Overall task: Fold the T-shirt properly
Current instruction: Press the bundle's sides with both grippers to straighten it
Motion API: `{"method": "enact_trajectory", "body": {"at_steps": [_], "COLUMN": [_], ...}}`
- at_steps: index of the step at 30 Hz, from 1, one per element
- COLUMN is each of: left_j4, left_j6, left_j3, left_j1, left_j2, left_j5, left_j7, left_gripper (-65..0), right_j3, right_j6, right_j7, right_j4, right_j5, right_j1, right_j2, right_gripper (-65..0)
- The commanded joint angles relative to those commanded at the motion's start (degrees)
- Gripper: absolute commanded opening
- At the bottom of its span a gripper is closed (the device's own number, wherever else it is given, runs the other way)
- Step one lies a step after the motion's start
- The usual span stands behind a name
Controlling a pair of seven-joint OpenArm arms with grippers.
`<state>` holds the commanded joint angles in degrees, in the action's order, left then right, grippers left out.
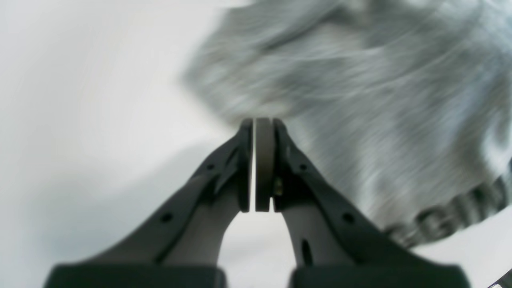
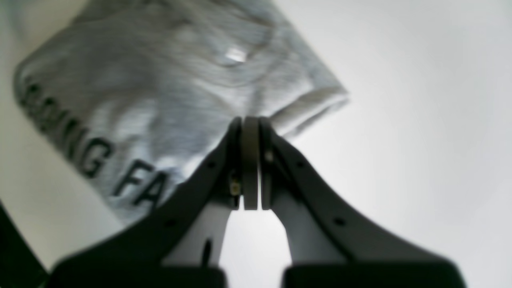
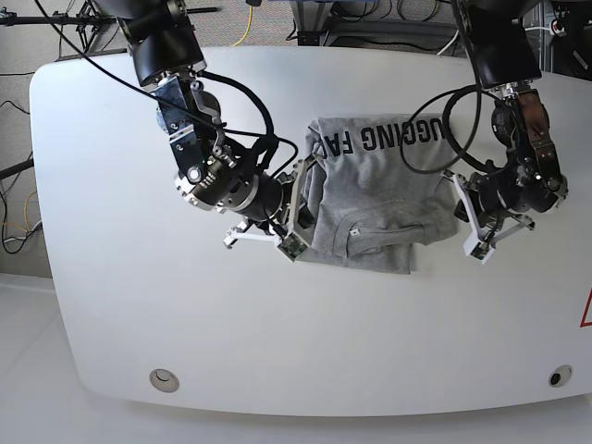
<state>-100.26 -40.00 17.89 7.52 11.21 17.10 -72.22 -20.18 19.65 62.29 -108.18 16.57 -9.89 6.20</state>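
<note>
The grey T-shirt point(image 3: 370, 199) lies in a folded bundle at the middle of the white table point(image 3: 111, 277), with black lettering point(image 3: 388, 137) along its far edge. My right gripper point(image 3: 298, 208) sits at the shirt's left edge. In the right wrist view its jaws point(image 2: 250, 118) are shut, tips against a folded sleeve edge of the T-shirt point(image 2: 140, 92); no cloth shows between the pads. My left gripper point(image 3: 460, 205) is at the shirt's right edge. It is shut too point(image 1: 255, 120), with the motion-blurred T-shirt point(image 1: 380, 100) just beyond its tips.
Cables point(image 3: 250, 23) and stand legs run along the table's far edge. Two round holes point(image 3: 165, 377) point(image 3: 555, 376) sit near the front corners. A red mark point(image 3: 585, 310) shows at the right border.
</note>
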Motion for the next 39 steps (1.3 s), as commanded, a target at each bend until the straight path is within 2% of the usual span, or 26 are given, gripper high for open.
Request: {"method": "enact_trajectory", "body": {"at_steps": [4, 9, 15, 26, 34, 39], "left_j4": [-2.02, -2.2, -2.2, -2.2, -2.29, -2.29], "left_j6": [0.0, 0.0, 0.0, 0.0, 0.0, 0.0], "left_j3": [1.85, 3.78, 6.15, 8.97, 9.93, 10.55], "left_j1": [-2.37, -6.24, -11.16, -16.88, -18.46, -18.46], "left_j2": [0.18, 2.2, 2.46, 2.46, 2.64, 4.48], "left_j5": [0.0, 0.0, 0.0, 0.0, -0.09, 0.0], "left_j7": [0.0, 0.09, 0.18, 0.18, 0.18, 0.18], "left_gripper": [-65.0, -65.0, -65.0, -65.0, -65.0, -65.0], "right_j3": [-1.85, -8.79, -14.77, -15.82, -15.91, -15.56], "right_j6": [0.0, -0.44, -0.7, -0.18, 0.0, 0.0], "right_j7": [1.76, 1.93, 1.93, 0.79, -5.27, -9.23], "right_j4": [0.0, 0.09, 0.7, 13.63, 27.25, 32.09], "right_j5": [0.0, 0.0, -0.79, -5.63, -9.41, -9.93], "right_j1": [0.79, 0.88, 0.97, -0.35, -2.9, -4.31], "right_j2": [-2.29, -2.9, -4.75, -8.62, -10.37, -10.55], "right_gripper": [-65.0, -65.0, -65.0, -65.0, -65.0, -65.0]}}
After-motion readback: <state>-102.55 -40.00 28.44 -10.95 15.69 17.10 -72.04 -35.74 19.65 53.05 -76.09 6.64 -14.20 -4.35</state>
